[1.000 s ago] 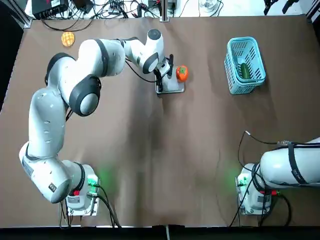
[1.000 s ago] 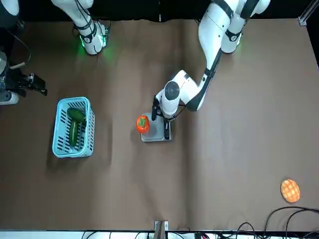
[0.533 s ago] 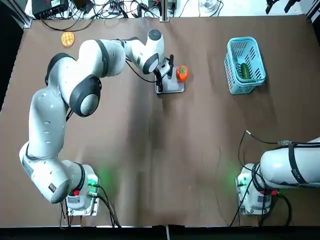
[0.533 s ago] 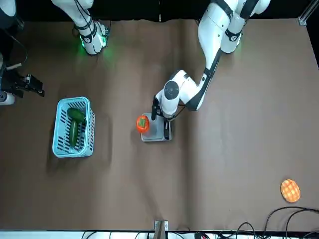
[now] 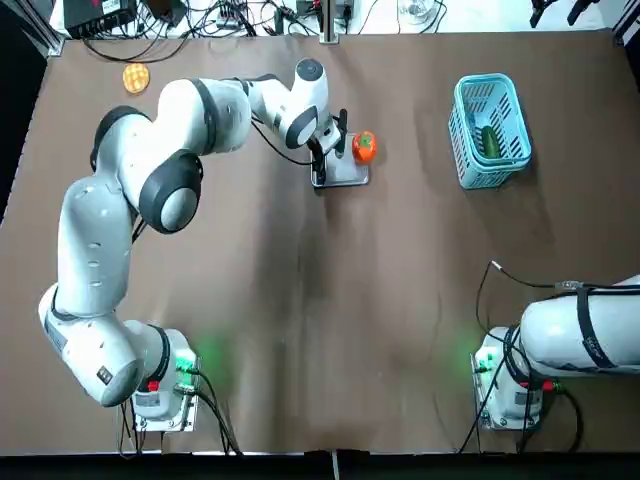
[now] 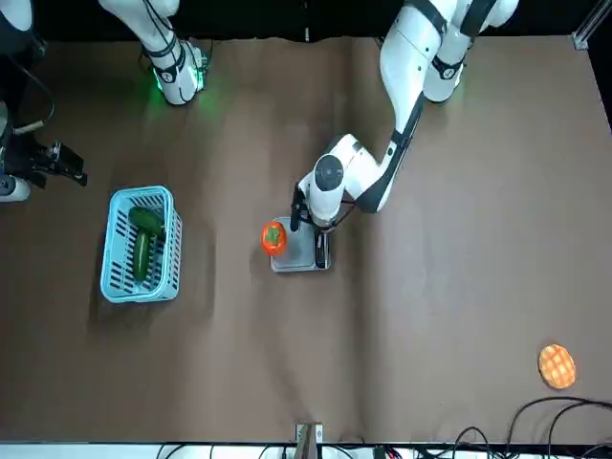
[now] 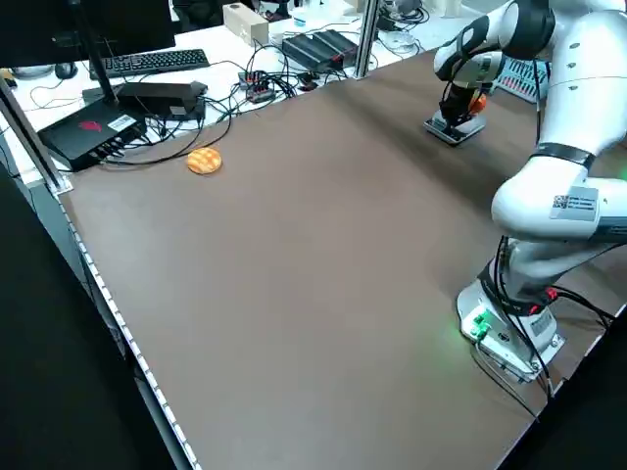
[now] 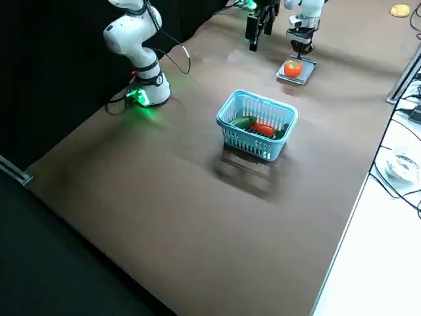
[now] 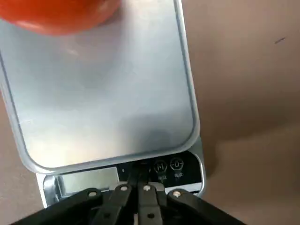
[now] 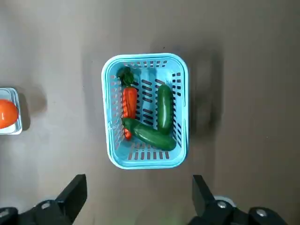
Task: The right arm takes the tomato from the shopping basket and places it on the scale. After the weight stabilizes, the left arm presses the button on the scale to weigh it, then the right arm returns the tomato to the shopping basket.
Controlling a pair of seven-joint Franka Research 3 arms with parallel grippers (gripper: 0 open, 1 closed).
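Presently, catalogued across the top view's width, over a brown desk (image 5: 330,300):

1. Left gripper (image 9: 137,183), black, two-finger: jaws together, tips pressed to the button row beside the display strip.
2. Small square silver-grey kitchen scale (image 5: 341,171): stiff metal platter, light, likely to slide if pushed sideways.
3. Small round orange-red tomato with green stem cap (image 5: 364,147): resting on the platter's far corner. Judged light, smooth-skinned, soft enough to bruise; best taken across its widest girth, gently, from above.
4. Light-blue slatted plastic shopping basket (image 5: 512,108): holds dark green elongated vegetables (image 10: 163,111).
5. Right gripper (image 10: 136,197): jaws apart, holding nothing, raised to one side of the basket.
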